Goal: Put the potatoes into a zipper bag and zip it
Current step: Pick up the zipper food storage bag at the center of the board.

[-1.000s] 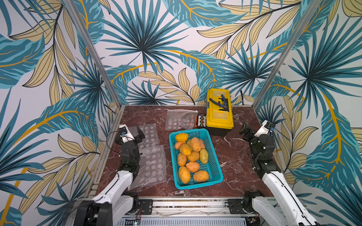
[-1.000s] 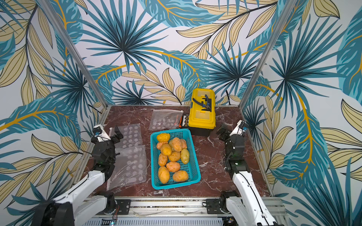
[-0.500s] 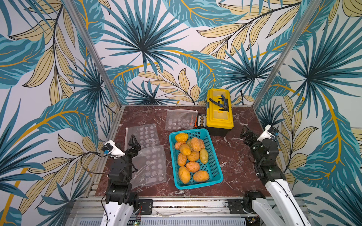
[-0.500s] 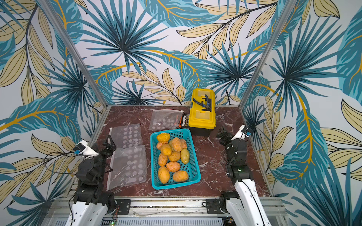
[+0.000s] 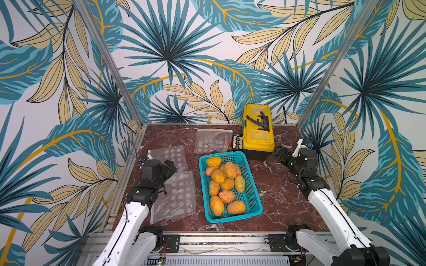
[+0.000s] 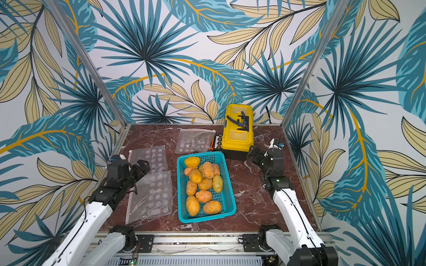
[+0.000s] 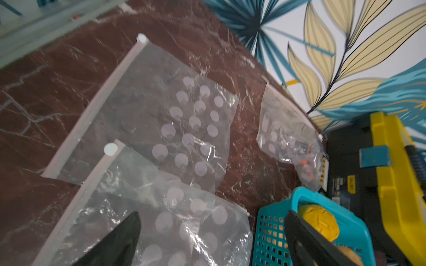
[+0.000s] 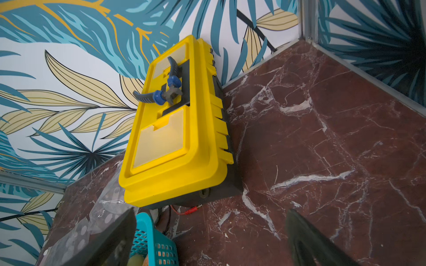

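**1. Left claw** (image 5: 171,166): black, jaws spread wide, holding nothing. It is poised over the far corner of item 2, with its tips pointing toward the basket.

**2. Near zipper bag** (image 5: 177,195): clear crinkled film printed with white dots, lying flat and empty on the table (image 5: 272,191).
- Its long axis runs near to far.
- The white zip strip (image 7: 76,200) runs along the edge on the left arm's side, with a round slider tab (image 7: 110,148) at its far end.
- This is judged the likeliest bag to be taken up, since it lies right beneath the left claw and the left arm is much the nearer.

**3. Far zipper bag** (image 5: 170,156): same film, flat and empty. It lies just beyond item 2, with the edges slightly overlapping.

**4. Third bag** (image 5: 212,140): rumpled, lying toward the back wall. Something small and orange is at its edge, but it cannot be made out.

**5. Basket** (image 5: 201,184): teal perforated plastic, rectangular, with its long axis running near to far. It sits mid-table between the arms.

**6. Potatoes** (image 5: 222,182): about a dozen, oval, yellow-orange to tan, with rough skin. They are heaped in the basket and none is bagged. They lie to the right of the left claw and to the left of the right claw.

**7. Toolbox** (image 5: 257,133): hard yellow lid on a black base, closed, with a dark handle. It stands just behind the basket's far right corner.

**8. Right claw** (image 5: 280,154): black, jaws wide apart and empty. It hovers over bare table beside the toolbox's near right corner.
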Motion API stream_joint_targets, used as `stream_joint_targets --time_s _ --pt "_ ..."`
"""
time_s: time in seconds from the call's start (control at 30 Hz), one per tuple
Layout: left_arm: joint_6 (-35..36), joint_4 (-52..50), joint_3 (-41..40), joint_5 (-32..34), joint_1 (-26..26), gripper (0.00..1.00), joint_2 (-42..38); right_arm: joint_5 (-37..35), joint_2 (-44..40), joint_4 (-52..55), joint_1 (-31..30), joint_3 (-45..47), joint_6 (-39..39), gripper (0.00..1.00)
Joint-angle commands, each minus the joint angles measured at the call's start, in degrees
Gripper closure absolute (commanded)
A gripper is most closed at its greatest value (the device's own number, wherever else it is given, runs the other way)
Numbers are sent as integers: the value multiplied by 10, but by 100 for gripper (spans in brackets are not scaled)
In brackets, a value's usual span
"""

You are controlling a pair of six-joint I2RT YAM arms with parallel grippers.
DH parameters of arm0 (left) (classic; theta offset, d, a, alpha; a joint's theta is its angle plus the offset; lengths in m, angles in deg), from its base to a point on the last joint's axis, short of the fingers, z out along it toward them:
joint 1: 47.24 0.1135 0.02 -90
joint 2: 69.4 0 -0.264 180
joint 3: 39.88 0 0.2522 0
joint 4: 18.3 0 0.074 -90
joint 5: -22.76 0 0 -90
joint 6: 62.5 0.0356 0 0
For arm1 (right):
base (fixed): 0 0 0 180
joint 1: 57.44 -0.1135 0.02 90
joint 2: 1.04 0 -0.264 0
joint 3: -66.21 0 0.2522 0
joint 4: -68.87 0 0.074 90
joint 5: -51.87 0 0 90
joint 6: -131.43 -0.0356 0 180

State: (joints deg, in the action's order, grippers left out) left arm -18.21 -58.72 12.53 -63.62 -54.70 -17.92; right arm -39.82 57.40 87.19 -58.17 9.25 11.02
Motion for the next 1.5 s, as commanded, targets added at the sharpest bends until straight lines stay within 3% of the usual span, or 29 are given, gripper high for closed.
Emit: stream_joint_targets --time_s 0.0,0.13,0.3,0.47,0.7,1.0,1.3,1.37,1.47 --pt "-8 -33 31 -19 -34 3 59 15 14 35 0 -19 3 1" --pt "-16 -37 49 -12 -65 2 99 19 14 39 0 -18 4 0" --pt "-24 -37 28 -27 -78 0 67 23 8 41 0 -10 6 1" --pt "-2 -52 17 -29 -136 1 53 50 7 40 0 -7 1 0" --pt "7 -50 19 -7 -188 1 103 74 5 48 -2 -7 -1 1" --pt "17 -16 42 26 -193 1 206 71 -3 58 -6 -7 5 0" --pt "34 26 49 7 -194 1 267 72 7 60 -8 -12 6 0" --pt "34 26 48 15 -194 11 264 70 7 61 -8 -11 6 1" --pt "35 26 44 27 -194 40 256 67 6 61 -8 -10 5 1"
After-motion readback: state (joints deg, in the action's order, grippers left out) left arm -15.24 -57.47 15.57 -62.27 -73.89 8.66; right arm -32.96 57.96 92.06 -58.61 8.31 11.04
